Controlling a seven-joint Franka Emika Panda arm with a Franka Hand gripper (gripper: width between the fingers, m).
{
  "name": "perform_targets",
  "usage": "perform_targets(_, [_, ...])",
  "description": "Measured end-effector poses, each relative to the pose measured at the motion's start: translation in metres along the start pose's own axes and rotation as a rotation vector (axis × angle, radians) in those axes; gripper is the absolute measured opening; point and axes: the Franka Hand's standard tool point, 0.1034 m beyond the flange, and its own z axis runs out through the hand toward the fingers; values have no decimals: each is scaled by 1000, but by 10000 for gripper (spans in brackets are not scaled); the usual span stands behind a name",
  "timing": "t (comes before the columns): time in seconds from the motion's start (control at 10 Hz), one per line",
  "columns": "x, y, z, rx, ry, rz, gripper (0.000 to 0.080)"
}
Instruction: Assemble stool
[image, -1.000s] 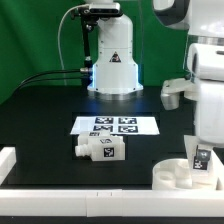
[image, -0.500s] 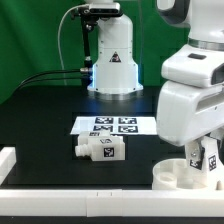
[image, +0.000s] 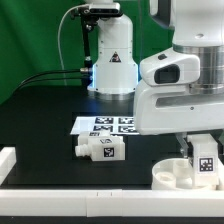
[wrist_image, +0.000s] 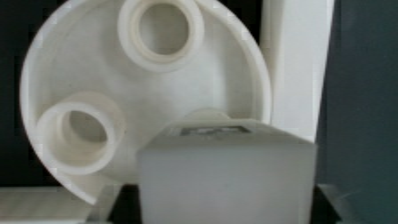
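Observation:
The round white stool seat (image: 168, 173) lies flat at the front of the exterior view's right, socket holes facing up. A white leg (image: 205, 160) with a black-and-white tag stands upright on it. My gripper (image: 204, 152) comes down over this leg and is shut on it. In the wrist view the leg (wrist_image: 222, 165) fills the space between the jaws of my gripper (wrist_image: 219, 208). Behind it is the seat (wrist_image: 214, 90) with two round sockets. A second leg (image: 100, 149) lies on its side on the black table, left of the seat.
The marker board (image: 103, 125) lies flat behind the lying leg. White border rails run along the front (image: 80, 205) and the left edge (image: 8, 160). The arm's base (image: 112, 60) stands at the back, with cables to its left.
My arm's body has swung toward the exterior view's left over the seat and now covers more of the scene. The upright leg has stayed in the same spot. The lying leg has not moved.

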Motion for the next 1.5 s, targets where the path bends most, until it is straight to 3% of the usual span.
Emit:
perform_targets(0.3, [0,-1,0,6,1,210,334])
perform_targets(0.5, [1,-4,1,28,37,597,334])
perform_targets(0.6, [-1,-6,2,56,84,821,334])
perform_targets(1.0, [-2,-7,1,82,71,1053,334])
perform_targets(1.2, [-1,-11,0,115,49,1395,334])
perform_targets(1.4, [1,-16,1,166,56,1807,334])
perform_targets(1.5, [3,-15,-1,185,61,1841,334])
